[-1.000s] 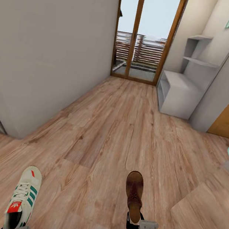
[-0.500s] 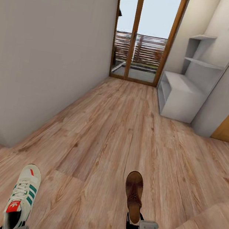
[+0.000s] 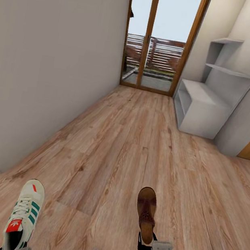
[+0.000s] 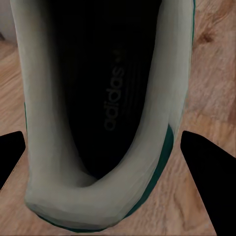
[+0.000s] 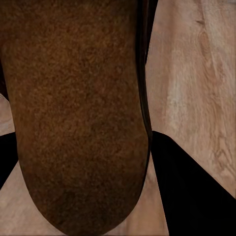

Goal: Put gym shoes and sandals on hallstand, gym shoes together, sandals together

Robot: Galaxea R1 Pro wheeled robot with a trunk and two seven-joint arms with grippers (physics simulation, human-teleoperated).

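From my head, I am carrying a sneaker (image 3: pixel 23 216) in my left gripper (image 3: pixel 12 249) and a sandal (image 3: pixel 146 213) in my right gripper (image 3: pixel 152 246), above the floor (image 3: pixel 128 150), the shoe rack (image 3: pixel 198 107) standing well ahead. My left wrist is reading "adidas" inside the clamped sneaker (image 4: pixel 103 108). My right wrist is seeing fingers (image 5: pixel 191 191) gripping the sandal (image 5: pixel 73 113).

Both arms reach forward low at the near edge of the head view. The right gripper (image 3: pixel 146 243) is clamped on the heel of a sandal (image 3: pixel 146 213), its dark wrist and pale bracket trailing behind. The left gripper (image 3: pixel 12 249) grips the heel of a gym shoe (image 3: pixel 23 216). In the left wrist view its black fingers (image 4: pixel 209 167) flank the shoe's heel opening.
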